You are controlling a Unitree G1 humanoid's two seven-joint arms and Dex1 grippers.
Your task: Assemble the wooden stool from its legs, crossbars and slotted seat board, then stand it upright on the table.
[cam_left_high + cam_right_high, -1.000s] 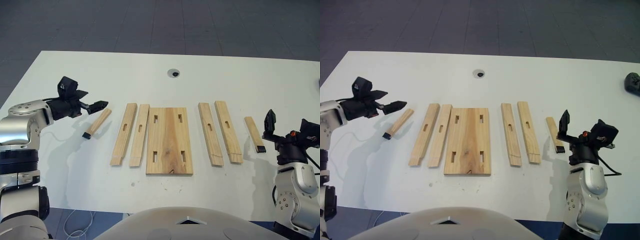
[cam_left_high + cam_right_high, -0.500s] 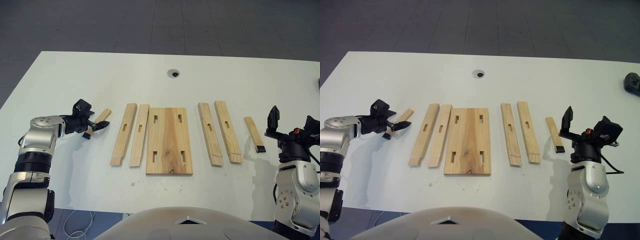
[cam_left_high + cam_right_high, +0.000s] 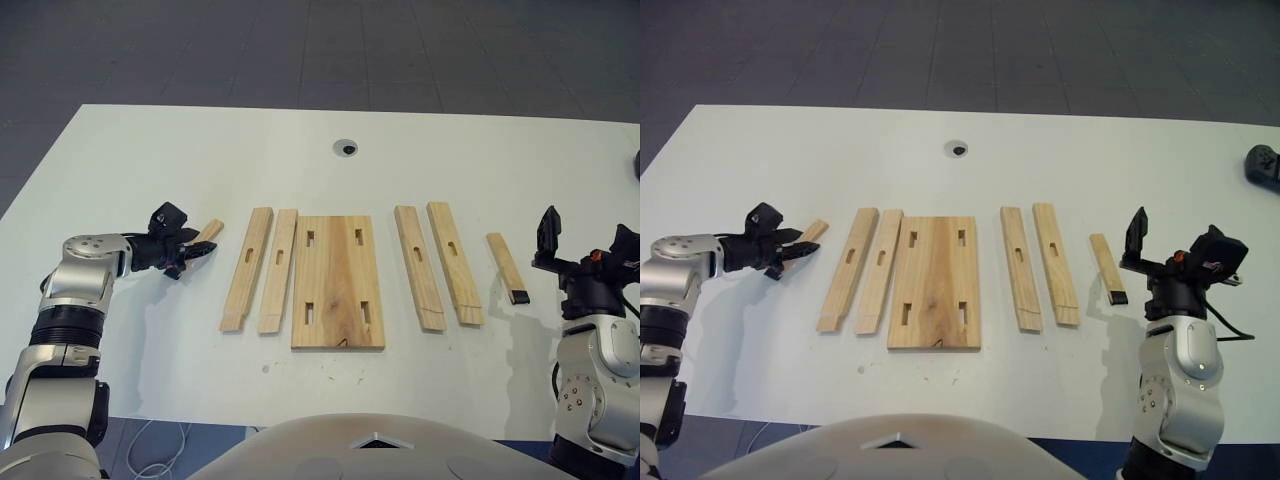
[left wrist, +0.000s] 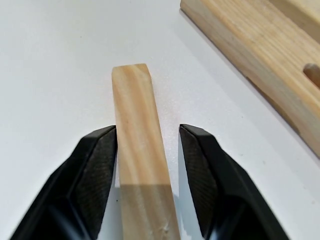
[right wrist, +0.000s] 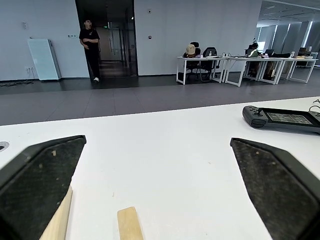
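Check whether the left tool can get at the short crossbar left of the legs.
Probably yes. The left tool is open astride the short crossbar, fingers on either side and the bar between; the nearest leg lies clear of it.

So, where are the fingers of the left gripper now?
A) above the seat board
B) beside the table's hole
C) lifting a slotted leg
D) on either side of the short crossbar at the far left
D: the left gripper has its fingers flanking the short crossbar, flat on the table.
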